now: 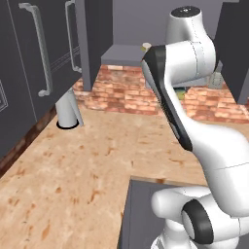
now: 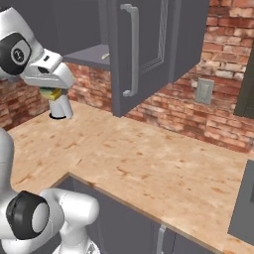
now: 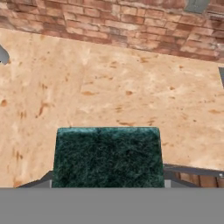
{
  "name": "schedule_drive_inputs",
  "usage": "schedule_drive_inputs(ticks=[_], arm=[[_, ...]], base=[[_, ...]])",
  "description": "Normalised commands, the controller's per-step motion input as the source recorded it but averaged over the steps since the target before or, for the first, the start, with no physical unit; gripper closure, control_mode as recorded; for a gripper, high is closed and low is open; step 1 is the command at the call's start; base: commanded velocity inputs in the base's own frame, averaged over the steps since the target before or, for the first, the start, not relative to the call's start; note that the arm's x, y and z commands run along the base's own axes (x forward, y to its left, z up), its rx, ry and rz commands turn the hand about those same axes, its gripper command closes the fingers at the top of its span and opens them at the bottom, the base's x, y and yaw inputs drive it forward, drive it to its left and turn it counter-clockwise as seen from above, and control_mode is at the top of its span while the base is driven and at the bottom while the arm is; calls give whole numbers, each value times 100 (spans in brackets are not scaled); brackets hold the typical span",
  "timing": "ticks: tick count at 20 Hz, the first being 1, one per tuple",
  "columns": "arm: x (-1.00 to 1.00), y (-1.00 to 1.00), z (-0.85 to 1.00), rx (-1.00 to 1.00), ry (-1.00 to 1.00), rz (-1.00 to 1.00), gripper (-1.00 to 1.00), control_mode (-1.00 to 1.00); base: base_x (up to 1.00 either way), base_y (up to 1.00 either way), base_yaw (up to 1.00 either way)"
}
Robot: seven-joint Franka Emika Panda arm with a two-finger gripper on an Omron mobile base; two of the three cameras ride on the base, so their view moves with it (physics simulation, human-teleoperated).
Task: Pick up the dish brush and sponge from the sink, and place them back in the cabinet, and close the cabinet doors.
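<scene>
Sponge — clamped in claw.

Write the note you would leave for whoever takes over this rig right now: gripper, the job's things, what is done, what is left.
Gripper: shut on the sponge, raised above the counter.
Cabinet: doors open; near door swung out. A small pale item lies on its shelf, probably the dish brush; too small to confirm.
Done: sponge lifted out of the sink.
Left: put the sponge on the shelf, check the brush, close both doors.
</scene>
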Motion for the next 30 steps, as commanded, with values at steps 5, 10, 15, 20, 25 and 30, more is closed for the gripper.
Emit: schedule_drive_inputs(ticks=[5, 10, 15, 20, 25, 30], arm=[[22, -21, 1, 0, -2, 0, 100, -100], [16, -16, 0, -4, -8, 0, 100, -100], [19, -11, 0, -7, -12, 0, 100, -100], [33, -11, 0, -6, -7, 0, 100, -100], [50, -14, 0, -3, -4, 0, 100, -100], [46, -16, 0, 0, -1, 0, 100, -100]], base=[[0, 0, 0], [0, 0, 0], [0, 0, 0], [0, 0, 0], [0, 0, 0], [0, 0, 0]])
